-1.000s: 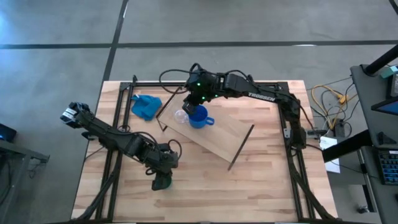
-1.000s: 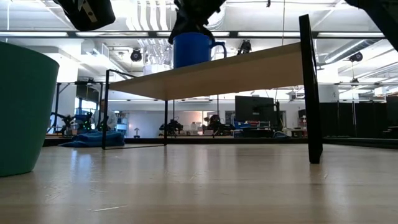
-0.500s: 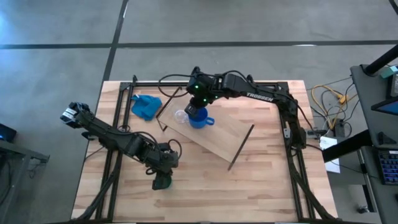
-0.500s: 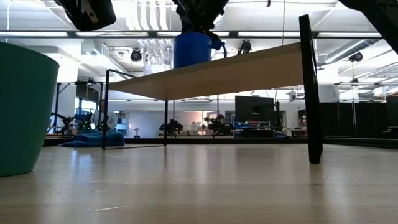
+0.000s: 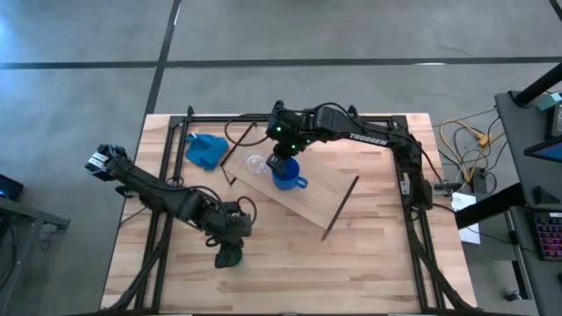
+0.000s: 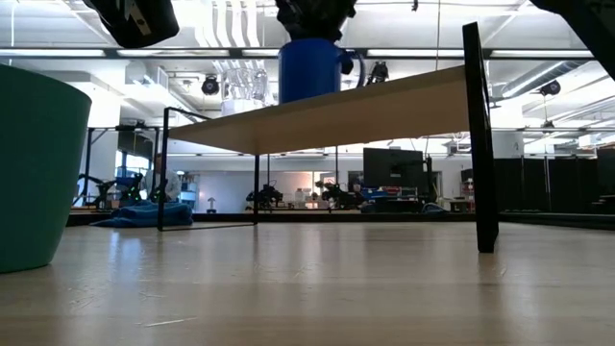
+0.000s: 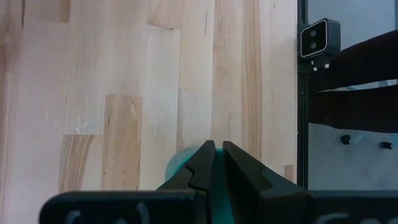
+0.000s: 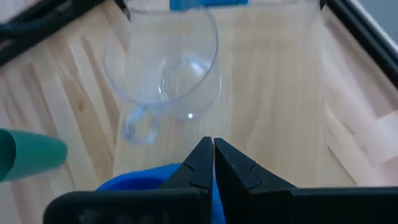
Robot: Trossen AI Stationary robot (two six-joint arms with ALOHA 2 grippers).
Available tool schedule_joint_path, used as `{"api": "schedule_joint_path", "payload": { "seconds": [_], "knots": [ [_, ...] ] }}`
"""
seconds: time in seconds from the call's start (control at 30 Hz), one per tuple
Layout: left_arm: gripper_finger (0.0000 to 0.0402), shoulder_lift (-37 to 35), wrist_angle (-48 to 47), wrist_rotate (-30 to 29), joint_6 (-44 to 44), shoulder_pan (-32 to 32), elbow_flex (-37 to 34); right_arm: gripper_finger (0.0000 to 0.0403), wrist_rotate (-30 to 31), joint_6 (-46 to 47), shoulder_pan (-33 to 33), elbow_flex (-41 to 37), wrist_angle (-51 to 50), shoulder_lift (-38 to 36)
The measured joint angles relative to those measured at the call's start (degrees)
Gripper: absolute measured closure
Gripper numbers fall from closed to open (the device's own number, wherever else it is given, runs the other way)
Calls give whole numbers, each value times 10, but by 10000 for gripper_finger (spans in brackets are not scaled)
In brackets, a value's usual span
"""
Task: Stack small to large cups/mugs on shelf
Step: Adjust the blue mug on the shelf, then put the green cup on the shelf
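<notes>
Blue handled mug (image 5: 286, 174) stood on the light-wood plank shelf (image 5: 329, 189) beside the clear glass cup (image 5: 255, 164), right gripper (image 5: 281, 164) fingers shut empty, pushing against it; push gently, keeping it level. Left gripper (image 5: 230, 248) fingers clamped on the dark green cup (image 6: 38, 163).

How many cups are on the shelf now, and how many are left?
Two are on the shelf: the glass cup and the blue mug beside it. The right gripper is shut empty and pushing the blue mug, so that one is not in hand. Left to do: the green cup stands on the table, with the left gripper shut on its rim.
</notes>
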Motion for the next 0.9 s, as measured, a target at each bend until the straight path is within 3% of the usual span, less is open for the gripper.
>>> {"api": "schedule_joint_path", "payload": {
  "seconds": [0.3, 0.47, 0.6, 0.9],
  "knots": [
    [386, 0, 0, 0, 0, 0, 0, 394, 48, -4, 13, 0, 2, -4],
    [386, 0, 1, 0, -1, 0, 0, 394, 91, -26, 13, 44, -1, -5],
    [386, 0, 0, 0, -5, 0, 0, 394, 81, -31, 19, 103, -40, -6],
    [386, -1, -1, 9, -67, -2, 20, 394, 56, -40, 118, 85, -138, -99]
  ]
}}
